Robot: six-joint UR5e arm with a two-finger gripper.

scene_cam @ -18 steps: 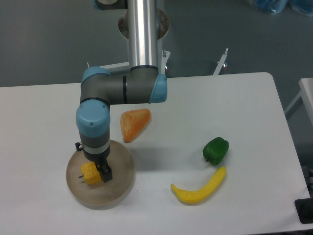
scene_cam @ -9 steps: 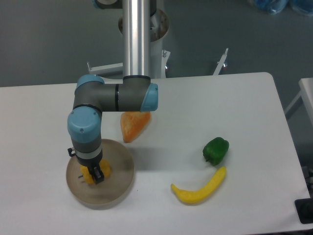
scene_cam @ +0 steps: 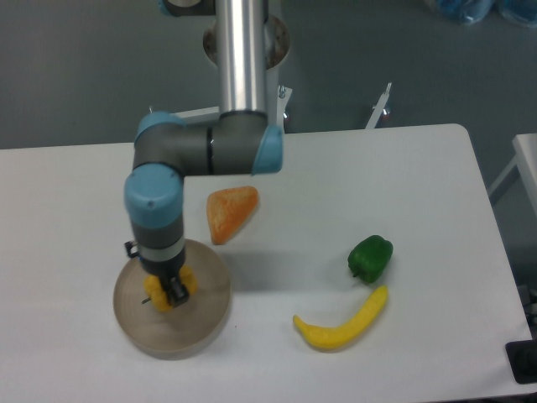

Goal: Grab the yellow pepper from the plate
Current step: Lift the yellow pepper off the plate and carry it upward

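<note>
- Since the frame half a second back, arm elbow swung slightly right and wrist shifted right and up a bit; pepper and gripper sit a touch higher on the plate than before.
- yellow pepper (scene_cam: 154, 290) over the plate, mostly hidden behind the gripper; only yellow bits show left and right of the fingers. Can't tell if it's lifted off the plate surface or touching it.
- gripper (scene_cam: 170, 291) points straight down, fingers closed against the yellow pepper from both sides, clamped on it.
- plate (scene_cam: 210, 290) round, tan, at front-left of the table; gripper is over its centre-left.
- arm (scene_cam: 205, 153) grey with blue joints, wrist vertical above the plate, upper link a silver tube going up out of frame.
- orange wedge (scene_cam: 230, 211) on table just beyond the plate's far-right rim, not touching it.
- green pepper (scene_cam: 370, 257) well right of the plate.
- yellow banana-shaped piece (scene_cam: 341, 323) just in front of green pepper, curved, near but apart.
- white table (scene_cam: 403, 176) under everything.
</note>
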